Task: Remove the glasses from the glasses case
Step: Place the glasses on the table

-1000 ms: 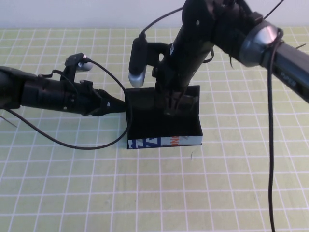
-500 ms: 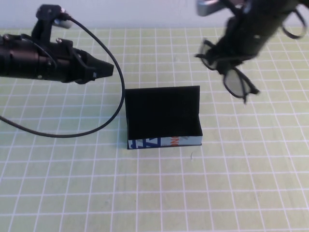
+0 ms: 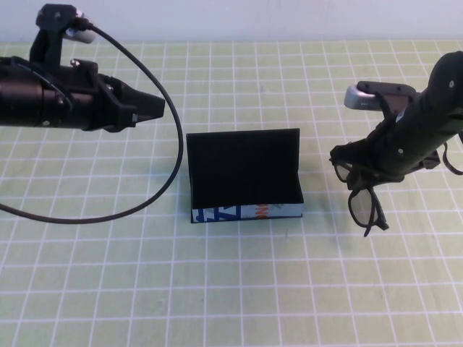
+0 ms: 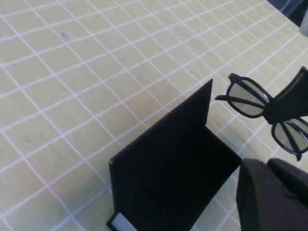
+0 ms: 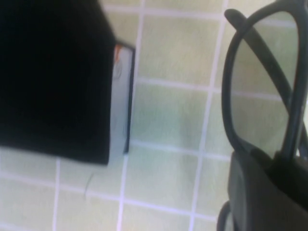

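The glasses case (image 3: 242, 173) stands open in the middle of the mat, lid upright, its white printed strip (image 3: 246, 212) facing the front. It holds nothing I can see. My right gripper (image 3: 356, 168) hangs to the right of the case, shut on the black glasses (image 3: 359, 206), which dangle lens-down close to the mat. The left wrist view shows the glasses (image 4: 246, 98) pinched beyond the case (image 4: 168, 159). In the right wrist view a lens (image 5: 262, 82) sits beside the case (image 5: 53, 77). My left gripper (image 3: 155, 107) hovers behind and left of the case, shut and holding nothing.
A green mat with a white grid (image 3: 231, 289) covers the table. The left arm's black cable (image 3: 170, 170) loops through the air left of the case.
The right gripper lifted the glasses out of the case, swung them right and lowered them beside it. The left gripper drew back from the case's left edge and rose.
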